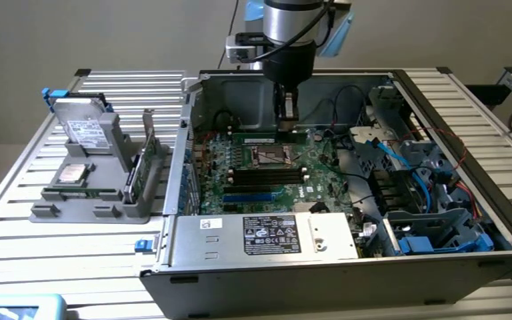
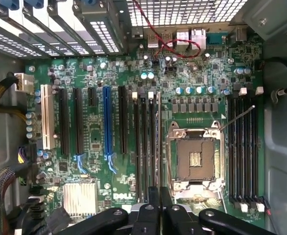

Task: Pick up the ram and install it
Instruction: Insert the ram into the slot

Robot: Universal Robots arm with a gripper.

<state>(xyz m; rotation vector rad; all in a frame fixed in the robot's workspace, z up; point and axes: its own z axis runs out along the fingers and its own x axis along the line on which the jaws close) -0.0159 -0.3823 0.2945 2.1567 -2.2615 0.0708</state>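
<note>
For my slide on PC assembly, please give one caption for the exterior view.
The gripper holds the ram over the motherboard inside the open computer case.

Pincer [image 1: 288, 119] holding ram [image 1: 289, 108] hangs over motherboard [image 1: 265, 167] in case [image 1: 238, 267].

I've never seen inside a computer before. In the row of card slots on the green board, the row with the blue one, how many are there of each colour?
White slot: 1
Blue slot: 1
Black slots: 4, one of them short
Total: 6
</note>
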